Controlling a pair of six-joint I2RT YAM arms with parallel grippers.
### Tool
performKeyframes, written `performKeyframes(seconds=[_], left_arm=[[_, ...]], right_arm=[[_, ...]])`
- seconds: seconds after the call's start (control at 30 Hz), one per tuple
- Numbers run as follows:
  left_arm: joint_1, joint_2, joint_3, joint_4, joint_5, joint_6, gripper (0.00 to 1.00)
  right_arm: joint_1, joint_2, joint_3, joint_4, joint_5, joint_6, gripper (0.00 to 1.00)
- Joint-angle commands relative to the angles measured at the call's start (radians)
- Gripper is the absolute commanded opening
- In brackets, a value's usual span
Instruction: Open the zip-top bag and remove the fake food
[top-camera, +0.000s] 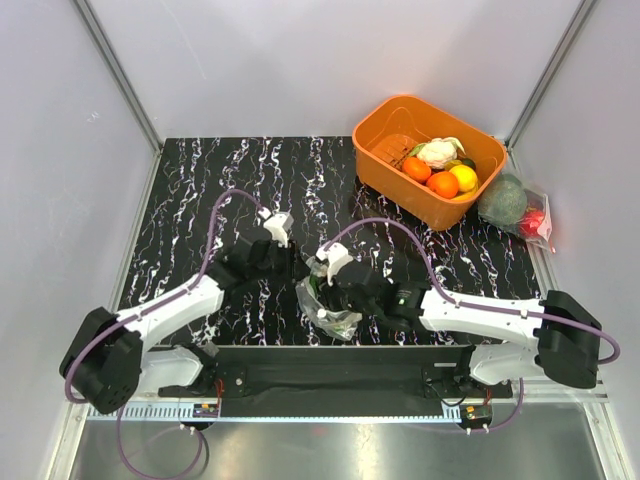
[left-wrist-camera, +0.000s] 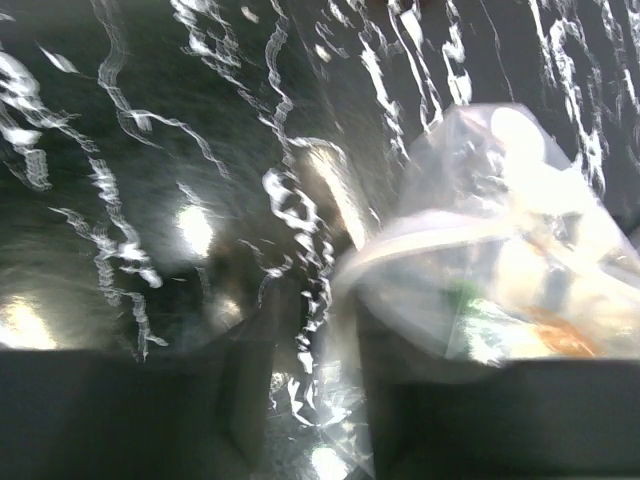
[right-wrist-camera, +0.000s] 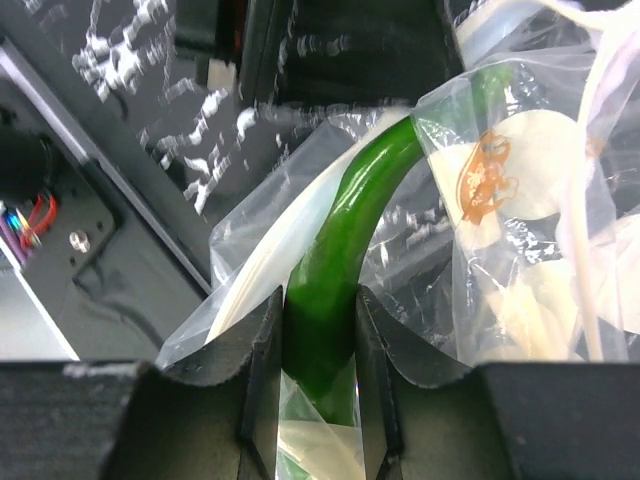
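The zip-top bag (top-camera: 328, 312) lies crumpled at the near middle of the black marbled table, between my two grippers. My right gripper (top-camera: 338, 292) is shut on the long dark-green vegetable (right-wrist-camera: 352, 215), which curves up out of its jaws amid the clear plastic (right-wrist-camera: 520, 190). The bag's pale round dots show beside it. In the right wrist view the gripper (right-wrist-camera: 318, 380) pinches the vegetable's thick end. My left gripper (top-camera: 290, 266) is at the bag's upper left. The left wrist view is blurred: its jaws (left-wrist-camera: 312, 400) stand a little apart with crinkled film between them, and the bag (left-wrist-camera: 500, 250) is to the right.
An orange tub (top-camera: 380, 112) at the back right holds a white cauliflower (top-camera: 437, 152), orange fruits (top-camera: 432, 177) and a yellow one (top-camera: 463, 177). A plain clear bag with a big green ball (top-camera: 503, 199) and a red item (top-camera: 534, 222) lies beside it. Grey walls enclose the table.
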Motion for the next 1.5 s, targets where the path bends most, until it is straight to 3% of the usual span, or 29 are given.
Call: performKeyframes(seconds=[0.0,0.07,0.2,0.3,0.47,0.63,0.9,1.37,1.43,1.47], left_arm=[[0.018,-0.097,-0.013,-0.014,-0.16,0.041,0.53],[0.018,-0.179,-0.024,-0.047,-0.185,0.03,0.62],[0.005,-0.347,-0.094,-0.057,-0.203,-0.01,0.68],[-0.006,-0.51,-0.174,-0.048,-0.244,-0.042,0.77],[-0.023,-0.743,-0.257,-0.067,-0.26,-0.039,0.8],[-0.026,-0.811,-0.314,-0.022,-0.176,-0.03,0.83],[-0.06,-0.695,-0.343,0.133,-0.111,-0.048,0.84],[-0.19,-0.454,-0.331,0.316,-0.232,-0.062,0.84],[-0.195,-0.42,-0.329,0.327,-0.24,-0.068,0.82],[-0.196,-0.409,-0.329,0.34,-0.238,-0.068,0.76]], right_arm=[[0.034,0.011,0.115,0.108,0.117,-0.02,0.0],[0.033,0.077,0.153,0.054,0.193,-0.011,0.0],[0.027,0.162,0.21,0.039,0.328,0.017,0.0],[-0.01,0.226,0.254,0.039,0.321,0.037,0.0],[-0.081,0.308,0.317,0.046,0.268,0.057,0.0],[-0.137,0.364,0.375,0.014,0.218,0.07,0.0],[-0.197,0.384,0.448,-0.021,0.17,0.136,0.0],[-0.222,0.366,0.483,-0.02,0.09,0.255,0.0],[-0.223,0.358,0.481,-0.021,0.089,0.264,0.0],[-0.225,0.357,0.483,-0.021,0.086,0.268,0.0]])
